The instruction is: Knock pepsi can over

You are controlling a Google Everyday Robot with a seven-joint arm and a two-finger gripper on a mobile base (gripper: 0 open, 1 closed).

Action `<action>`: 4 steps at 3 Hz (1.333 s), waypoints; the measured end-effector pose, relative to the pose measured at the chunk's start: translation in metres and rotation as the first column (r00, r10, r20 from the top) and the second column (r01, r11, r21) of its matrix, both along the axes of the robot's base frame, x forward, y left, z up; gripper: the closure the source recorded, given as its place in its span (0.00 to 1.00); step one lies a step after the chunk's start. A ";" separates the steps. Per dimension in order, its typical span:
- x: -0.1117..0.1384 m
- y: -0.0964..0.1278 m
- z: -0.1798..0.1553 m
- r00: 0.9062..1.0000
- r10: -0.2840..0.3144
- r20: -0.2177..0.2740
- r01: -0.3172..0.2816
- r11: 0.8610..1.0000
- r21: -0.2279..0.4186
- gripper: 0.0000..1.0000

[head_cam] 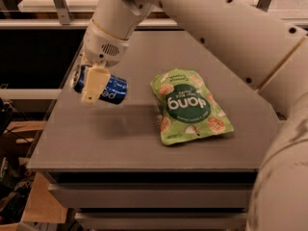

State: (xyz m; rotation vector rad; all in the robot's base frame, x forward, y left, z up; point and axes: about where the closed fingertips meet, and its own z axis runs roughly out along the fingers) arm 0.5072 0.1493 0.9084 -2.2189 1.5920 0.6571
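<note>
The pepsi can (114, 89) is dark blue with white lettering. It is turned on its side and held in the air over the left part of the grey table (120, 143), its silver end pointing left toward the table's edge. My gripper (91, 91) hangs from the white arm at upper left and is shut on the can. One cream finger (95, 82) crosses the front of the can; the other is hidden behind it. A faint shadow lies on the table below the can.
A green snack bag (190, 106) lies flat on the table to the right of the can. The white arm fills the upper right of the view. Cardboard boxes (38, 206) sit on the floor at lower left.
</note>
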 end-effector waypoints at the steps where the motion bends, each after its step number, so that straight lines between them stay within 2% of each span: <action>1: -0.006 0.008 -0.010 0.999 0.043 -0.017 -0.044 0.995 -0.089 1.00; 2: -0.008 0.014 -0.020 1.000 0.021 0.009 -0.019 0.986 -0.168 1.00; 3: -0.006 0.016 -0.027 0.997 -0.046 0.062 0.059 0.973 -0.224 1.00; 4: -0.003 0.014 -0.035 0.983 -0.132 0.126 0.163 0.947 -0.278 1.00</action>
